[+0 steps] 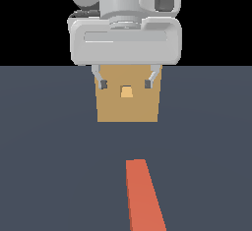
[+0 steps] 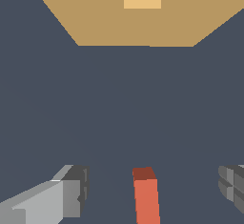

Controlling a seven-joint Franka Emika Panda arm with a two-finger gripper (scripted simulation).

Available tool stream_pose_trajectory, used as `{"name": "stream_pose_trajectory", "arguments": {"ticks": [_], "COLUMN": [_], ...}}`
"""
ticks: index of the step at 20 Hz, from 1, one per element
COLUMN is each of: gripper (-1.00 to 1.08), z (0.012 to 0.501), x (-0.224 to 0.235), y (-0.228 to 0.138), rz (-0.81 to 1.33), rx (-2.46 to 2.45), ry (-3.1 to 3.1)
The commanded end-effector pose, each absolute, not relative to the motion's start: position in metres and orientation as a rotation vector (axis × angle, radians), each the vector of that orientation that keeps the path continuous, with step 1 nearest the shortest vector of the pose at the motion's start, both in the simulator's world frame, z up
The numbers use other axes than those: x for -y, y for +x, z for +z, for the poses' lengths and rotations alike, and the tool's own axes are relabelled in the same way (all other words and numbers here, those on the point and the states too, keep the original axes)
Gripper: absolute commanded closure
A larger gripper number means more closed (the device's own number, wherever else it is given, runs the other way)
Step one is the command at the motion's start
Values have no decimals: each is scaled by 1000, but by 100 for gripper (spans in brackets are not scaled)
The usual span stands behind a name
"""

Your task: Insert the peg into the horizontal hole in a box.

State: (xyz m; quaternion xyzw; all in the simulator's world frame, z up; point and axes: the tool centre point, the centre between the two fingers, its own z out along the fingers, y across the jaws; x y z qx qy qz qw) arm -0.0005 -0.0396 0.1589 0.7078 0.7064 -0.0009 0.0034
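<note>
Jaws stood wide open and empty on the gripper (image 1: 126, 83) at upper centre, before the box (image 1: 127, 108), the peg (image 1: 143, 195) at lower centre on the bench (image 1: 44, 151).

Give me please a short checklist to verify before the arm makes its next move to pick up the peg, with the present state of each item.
1. Tool open: ok, its fingers stand wide apart with nothing between them in the exterior view.
2. Peg free on the floor: ok, nothing touches it; only its orange-red part is in view.
3. Peg lies between the fingers: ok in the wrist view, its end sits in the gap.
4. Height of tool above peg: cannot tell.
5. Hole unblocked: ok, the square opening in the box shows clear.
6. Peg pointing toward the hole: roughly ok, slightly slanted in the exterior view.
</note>
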Motion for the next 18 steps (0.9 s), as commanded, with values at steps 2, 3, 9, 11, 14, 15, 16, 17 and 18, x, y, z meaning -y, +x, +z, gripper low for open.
{"name": "stream_pose_trajectory", "arguments": {"ticks": [2, 3, 9, 11, 14, 15, 16, 17, 18], "gripper": [-92, -92, -92, -92, -92, -92, -92, -92, -92], "z": [148, 144, 119, 111, 99, 95, 92, 88, 85], "x": [69, 79, 141, 163, 193, 202, 211, 219, 226], "y": [1, 1, 6, 9, 13, 14, 15, 17, 18], "rz": [-4, -4, -3, -3, -2, -2, -1, -1, -1], "rx": [-2224, -2228, -2253, -2262, -2274, -2278, -2281, -2285, -2288], "ry": [2210, 2206, 2183, 2175, 2163, 2160, 2157, 2154, 2151]}}
